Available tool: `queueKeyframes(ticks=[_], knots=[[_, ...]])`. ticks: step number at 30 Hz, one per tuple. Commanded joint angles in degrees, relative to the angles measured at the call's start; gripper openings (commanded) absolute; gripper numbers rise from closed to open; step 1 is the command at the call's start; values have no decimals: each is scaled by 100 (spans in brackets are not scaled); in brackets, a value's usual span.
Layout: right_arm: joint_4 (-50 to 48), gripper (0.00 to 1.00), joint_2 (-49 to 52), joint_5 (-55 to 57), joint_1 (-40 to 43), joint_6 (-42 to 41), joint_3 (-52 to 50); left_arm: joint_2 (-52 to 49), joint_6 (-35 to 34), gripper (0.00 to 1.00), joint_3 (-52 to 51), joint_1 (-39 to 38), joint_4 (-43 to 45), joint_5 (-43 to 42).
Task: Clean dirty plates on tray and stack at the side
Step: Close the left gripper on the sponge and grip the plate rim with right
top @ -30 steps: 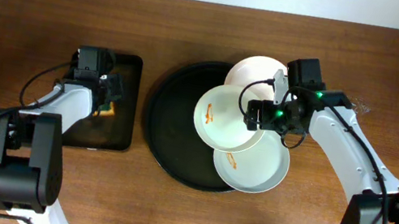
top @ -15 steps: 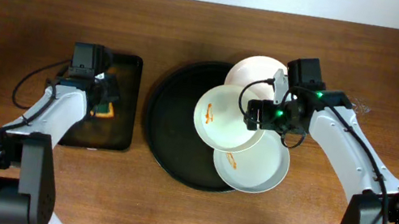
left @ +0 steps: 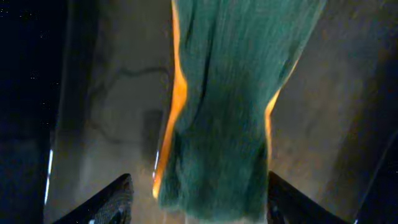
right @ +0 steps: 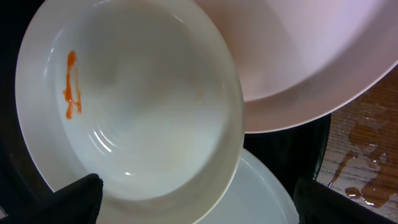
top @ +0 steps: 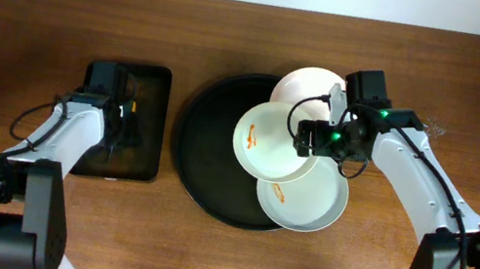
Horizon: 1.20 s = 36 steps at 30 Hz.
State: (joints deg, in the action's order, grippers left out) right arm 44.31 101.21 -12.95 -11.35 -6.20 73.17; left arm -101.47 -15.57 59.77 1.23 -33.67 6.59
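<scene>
While all three dirty plates (top: 276,141) lie overlapped on the tray (top: 205,138), none stacked aside yet, my right hand (right: 199,190) hovers released above them; whether my left hand (left: 199,199) grips the sponge (left: 230,93) I cannot tell.

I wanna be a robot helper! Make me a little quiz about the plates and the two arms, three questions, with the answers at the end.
1. Three plates sit on the round tray: top plate, middle plate, bottom plate. How many show orange smears? A one, B two, C three.
2. Which has the green sponge between its fingers: the left gripper or the right gripper?
3. True or false: the right gripper is over the green sponge.

Key: 1 B. 2 left gripper. 3 false; it is over the plates.
</scene>
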Motion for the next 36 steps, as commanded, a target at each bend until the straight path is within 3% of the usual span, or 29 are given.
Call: queueKeyframes(ticks=[1,7,8,9,10,15,18,19,20,22,26,29,36], knots=[[9,99,-46,-11,-20,-9,28,92,28,65,26,4,59,149],[24,99,-46,-11,-20,-9,28,87,28,64,-363,4,101,118],[24,99,-46,-9,-20,-9,28,87,28,52,-382,4,144,116],[24,99,-46,-11,-20,-9,28,87,28,31,-382,4,197,116],[26,99,-46,-9,-20,-9,28,87,28,0,-380,4,286,116],[24,99,-52,-11,-20,-9,138,186,31,0,-111,4,428,42],[87,99,-162,-11,-20,-9,323,420,31,0,-50,4,398,-518],[136,99,-199,-11,-20,-9,372,450,28,2,-50,4,293,-625],[212,99,-243,-9,-20,-9,398,452,33,47,-52,4,103,-638],[352,98,-249,-9,-20,-9,400,452,339,75,-52,4,-61,-621],[494,99,-249,-9,-20,-9,400,452,979,78,-52,4,205,-511],[538,99,-249,-9,-20,-9,400,439,2326,77,-57,4,752,-511],[538,99,-249,-9,-20,-9,400,-160,2638,70,-83,4,938,-382]])
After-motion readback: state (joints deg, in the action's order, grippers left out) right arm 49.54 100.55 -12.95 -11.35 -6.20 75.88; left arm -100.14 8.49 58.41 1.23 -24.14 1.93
